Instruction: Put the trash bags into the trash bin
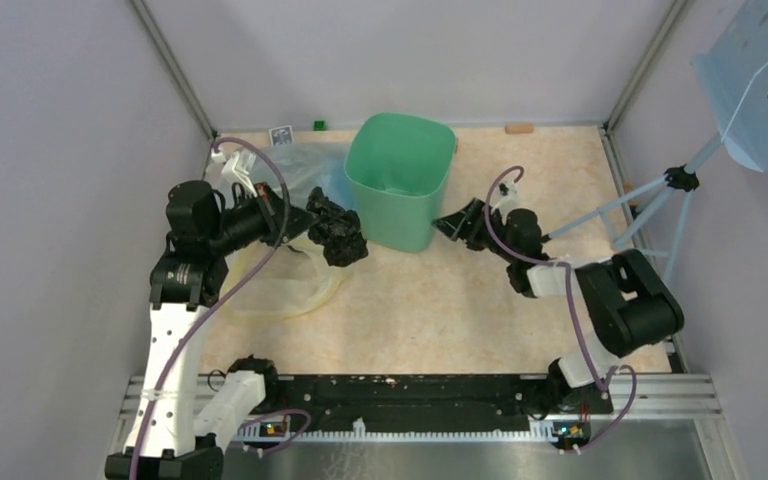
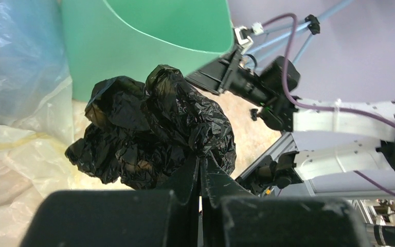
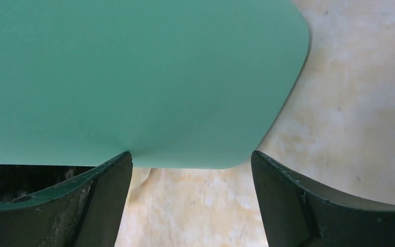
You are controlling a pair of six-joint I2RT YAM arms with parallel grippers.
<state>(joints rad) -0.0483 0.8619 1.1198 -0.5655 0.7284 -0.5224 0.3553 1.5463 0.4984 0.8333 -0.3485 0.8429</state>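
a beige tabletop [image 1: 440,310] seen from above, with two robot arms mounted at its near edge

a mint-green trash bin [image 1: 400,215] stands upright at the middle of the far edge, its open mouth facing up; it has no lid, and inside only its green floor shows

the left gripper [image 2: 200,163] is raised just left of the bin, pointing towards the bin's left wall. its jaws are pressed together and pinch a fold of the black trash bag [image 2: 154,128]. in the left wrist view the two fingers meet in a narrow slit, and the plastic is bunched right at their tips. the rest of the bag bulges out beyond the fingertips as a crumpled, glossy lump that hangs clear of the tabletop. the lump sits outside the bin, beside the left wall near its near left corner and at about the height of the rim. whether the plastic touches the wall cannot be told

the right gripper [image 3: 190,154] is low on the other side, at the bin's right wall near the base. its jaws are spread wide. in the right wrist view the bin's rounded lower corner fills the space ahead of and between the two dark fingers, and bare tabletop shows below it. the fingers are not closed on the bin

a large clear bag [image 1: 300,170] lies on the tabletop at the far left corner, behind and under the left arm
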